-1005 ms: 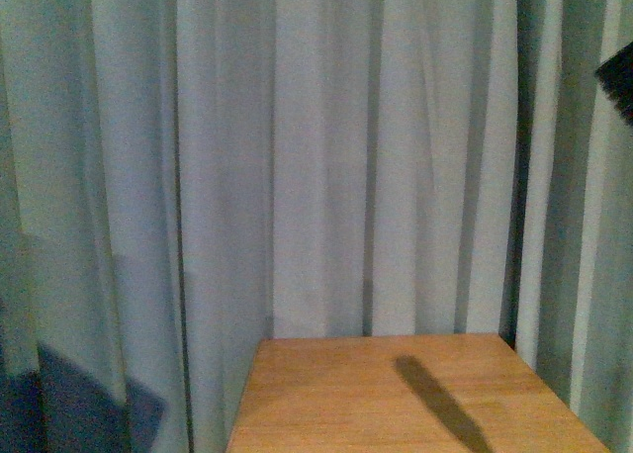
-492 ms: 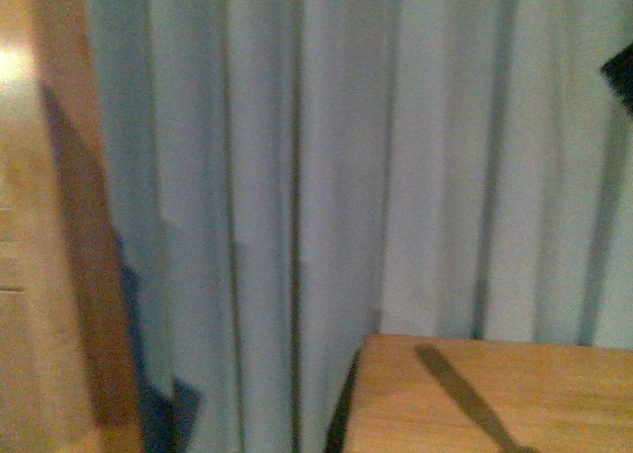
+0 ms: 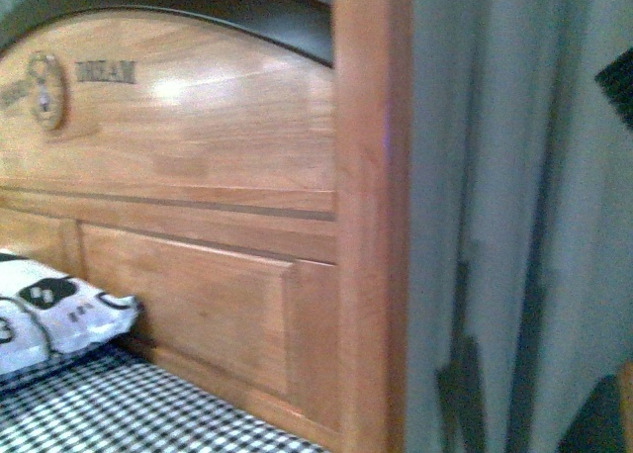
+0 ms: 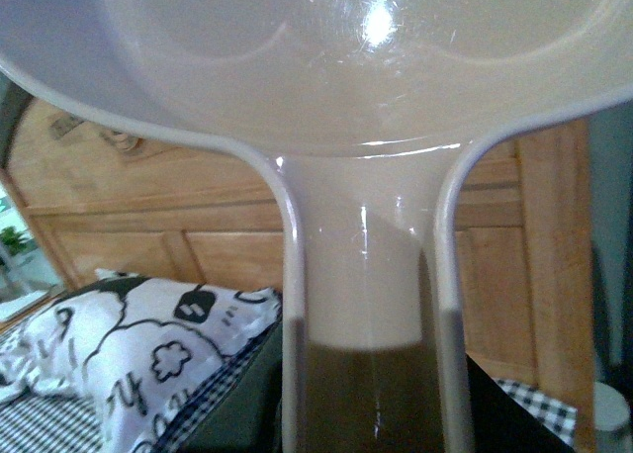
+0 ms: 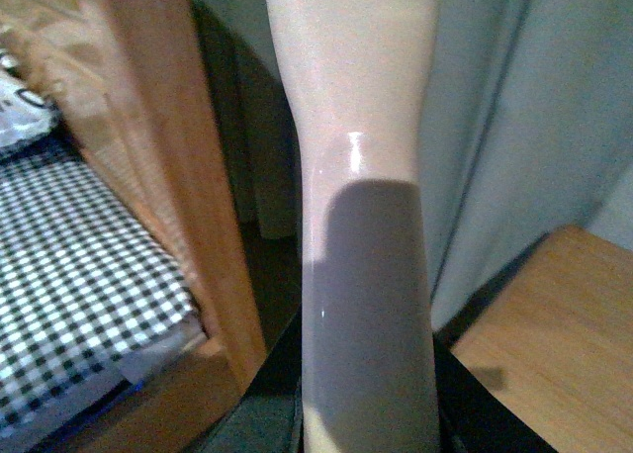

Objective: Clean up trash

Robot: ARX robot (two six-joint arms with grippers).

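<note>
The trash shows in none of the views. A cream dustpan [image 4: 336, 67] fills the left wrist view, its handle running down into my left gripper [image 4: 364, 413], which is shut on it. In the right wrist view a cream brush handle [image 5: 358, 127] rises from my right gripper [image 5: 366, 413], shut around it. Dark jaw parts show on both sides of each handle. Neither arm appears in the front view.
A wooden headboard [image 3: 198, 176] with a tall bedpost [image 3: 371, 226] stands ahead. A white pillow with black print [image 3: 54, 310] lies on the black-and-white checked bedding [image 3: 119, 413]. Grey curtains [image 3: 504, 226] hang to the right. A wooden bedside table [image 5: 554, 344] sits beside the bed.
The front view has swung left: the curtain has shifted right, the bedside table top has slid out to the right, and the headboard, pillow and checked bedding have come into view.
</note>
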